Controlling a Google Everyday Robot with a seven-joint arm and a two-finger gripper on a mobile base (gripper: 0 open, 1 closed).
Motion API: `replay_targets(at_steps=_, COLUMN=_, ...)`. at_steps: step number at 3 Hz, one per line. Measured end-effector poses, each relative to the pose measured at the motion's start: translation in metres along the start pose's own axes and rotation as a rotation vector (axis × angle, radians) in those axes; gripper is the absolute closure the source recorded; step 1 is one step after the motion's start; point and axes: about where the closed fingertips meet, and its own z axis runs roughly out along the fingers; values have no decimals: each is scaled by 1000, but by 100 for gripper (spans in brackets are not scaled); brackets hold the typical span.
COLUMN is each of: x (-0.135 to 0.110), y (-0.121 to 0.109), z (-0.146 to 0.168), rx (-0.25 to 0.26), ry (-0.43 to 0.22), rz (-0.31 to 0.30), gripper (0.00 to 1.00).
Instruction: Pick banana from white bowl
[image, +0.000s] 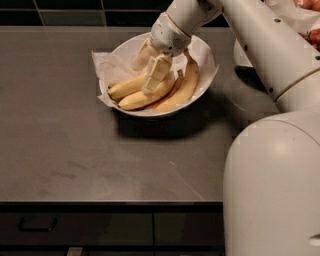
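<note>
The white bowl (205, 52), lined with crinkled white paper, stands at the back middle of the dark counter. Several yellow bananas lie side by side in it. The banana (186, 85), the longest, lies along the right side with its brownish stem pointing back. My gripper (149, 67) hangs over the left half of the bowl, open and empty. One finger (156, 75) rests over the two left bananas, and the other finger (141, 54) is above the paper at the back left. The gripper hides parts of the left bananas.
A second white bowl (241, 56) stands behind the arm at the right, with red strawberries (312, 36) at the frame's edge. My white arm crosses the upper right and my body (272, 190) fills the lower right. The counter's front edge (100, 201) has drawers below.
</note>
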Motion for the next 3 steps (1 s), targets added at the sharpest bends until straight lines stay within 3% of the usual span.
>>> replay_targets(at_steps=2, x=0, y=1, z=1, rx=-2, ry=-2, rz=0, gripper=99)
replay_targets(at_steps=3, x=1, y=1, z=2, rx=-4, ry=-4, rz=1, gripper=100)
